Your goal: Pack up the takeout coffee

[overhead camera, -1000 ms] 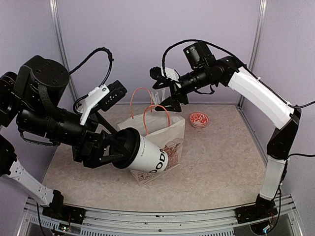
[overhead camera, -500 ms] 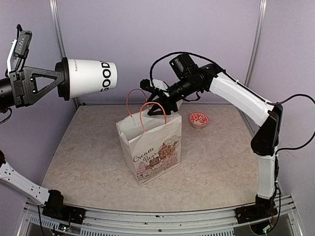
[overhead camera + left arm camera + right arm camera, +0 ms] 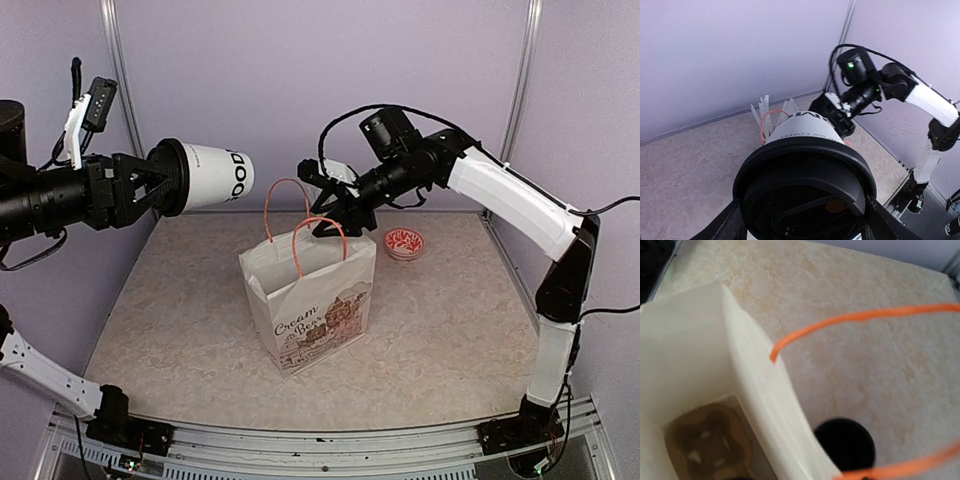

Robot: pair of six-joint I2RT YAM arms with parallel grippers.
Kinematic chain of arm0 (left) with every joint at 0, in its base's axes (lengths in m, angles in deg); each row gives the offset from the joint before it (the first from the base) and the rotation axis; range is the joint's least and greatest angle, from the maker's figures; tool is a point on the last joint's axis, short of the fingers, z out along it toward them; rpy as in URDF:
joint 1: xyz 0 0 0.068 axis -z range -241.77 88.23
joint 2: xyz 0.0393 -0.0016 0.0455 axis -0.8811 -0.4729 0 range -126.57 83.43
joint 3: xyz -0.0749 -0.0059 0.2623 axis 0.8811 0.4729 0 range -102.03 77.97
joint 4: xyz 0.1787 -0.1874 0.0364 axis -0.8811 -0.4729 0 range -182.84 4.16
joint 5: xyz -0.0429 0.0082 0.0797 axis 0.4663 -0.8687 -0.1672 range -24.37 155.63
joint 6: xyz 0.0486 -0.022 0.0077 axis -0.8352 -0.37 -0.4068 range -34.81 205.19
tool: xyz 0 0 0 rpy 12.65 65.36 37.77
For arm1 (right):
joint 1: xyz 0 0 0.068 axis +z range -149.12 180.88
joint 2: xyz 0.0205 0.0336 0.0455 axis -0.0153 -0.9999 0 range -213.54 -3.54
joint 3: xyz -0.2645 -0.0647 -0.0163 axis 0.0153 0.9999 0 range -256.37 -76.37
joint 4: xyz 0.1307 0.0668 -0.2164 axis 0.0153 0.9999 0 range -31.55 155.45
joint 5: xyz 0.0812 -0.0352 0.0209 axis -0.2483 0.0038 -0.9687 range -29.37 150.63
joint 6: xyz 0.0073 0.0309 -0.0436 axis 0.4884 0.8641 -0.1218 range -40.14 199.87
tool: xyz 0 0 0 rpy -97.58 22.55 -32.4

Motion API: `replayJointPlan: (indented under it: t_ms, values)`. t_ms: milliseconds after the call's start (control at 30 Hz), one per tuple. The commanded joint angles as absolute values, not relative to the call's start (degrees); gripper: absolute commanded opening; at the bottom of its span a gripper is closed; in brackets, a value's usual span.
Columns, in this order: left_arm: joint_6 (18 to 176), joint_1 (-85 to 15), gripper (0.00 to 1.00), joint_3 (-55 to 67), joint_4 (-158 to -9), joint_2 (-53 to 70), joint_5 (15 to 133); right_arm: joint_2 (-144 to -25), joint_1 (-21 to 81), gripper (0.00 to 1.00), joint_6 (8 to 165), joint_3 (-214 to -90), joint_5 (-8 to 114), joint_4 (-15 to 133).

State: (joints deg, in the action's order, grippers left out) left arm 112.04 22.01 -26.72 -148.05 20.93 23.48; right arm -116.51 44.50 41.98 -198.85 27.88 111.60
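Observation:
My left gripper (image 3: 168, 186) is shut on a white paper cup (image 3: 212, 176) with a black lid (image 3: 805, 172) and black lettering. It holds the cup on its side, high at the left, base pointing at the bag. The lid fills the left wrist view, with a finger on each side. My right gripper (image 3: 327, 217) is at the top of the white paper bag (image 3: 312, 300), partly open at an orange handle (image 3: 318, 222). In the right wrist view its fingers are out of frame. The bag holds a brown cardboard cup carrier (image 3: 705, 445). A second cup is not in view.
A small red-and-white bowl (image 3: 404, 243) sits behind the bag to the right. White straws (image 3: 771, 112) stick up behind the cup in the left wrist view. A round black object (image 3: 845, 442) stands on the table just outside the bag's wall. Purple walls enclose the table.
My left arm swung the cup from low in front of the bag up to the far left, then a little down and toward the bag. The right gripper and the bag's top shifted slightly.

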Motion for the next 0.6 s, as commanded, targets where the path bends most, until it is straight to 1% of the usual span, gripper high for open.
replayJointPlan:
  t_ms: [0,67,133,233,367,433,467,567]
  values:
    - [112.1,16.3,0.72,-26.0,-150.6,20.3,26.2,-107.5,44.2,0.58,45.0,-192.6,32.7,105.3]
    - [110.6,11.6,0.71,-25.4,-151.0,19.3,29.8,-108.1,44.2,0.67,45.3,-193.3,34.1,105.3]
    - [108.8,7.2,0.71,-25.0,-151.1,18.0,33.6,-110.6,44.2,0.7,45.1,-195.8,34.5,106.7]
    - [106.8,2.9,0.71,-25.1,-151.8,15.2,38.5,-115.4,44.2,0.71,44.6,-201.2,33.0,110.0]
    - [105.5,1.3,0.71,-27.0,-154.3,11.3,42.3,-120.1,44.2,0.71,44.2,-206.2,30.5,113.4]
    - [105.0,0.9,0.71,-27.2,-154.8,10.0,44.0,-121.1,44.2,0.7,44.3,-206.6,29.9,113.6]
    - [104.7,0.6,0.71,-27.1,-154.8,9.3,45.2,-121.3,44.2,0.67,44.3,-206.5,29.6,113.4]
    - [103.9,0.2,0.71,-27.0,-154.8,7.8,47.8,-121.7,44.1,0.54,44.4,-206.5,29.0,113.7]
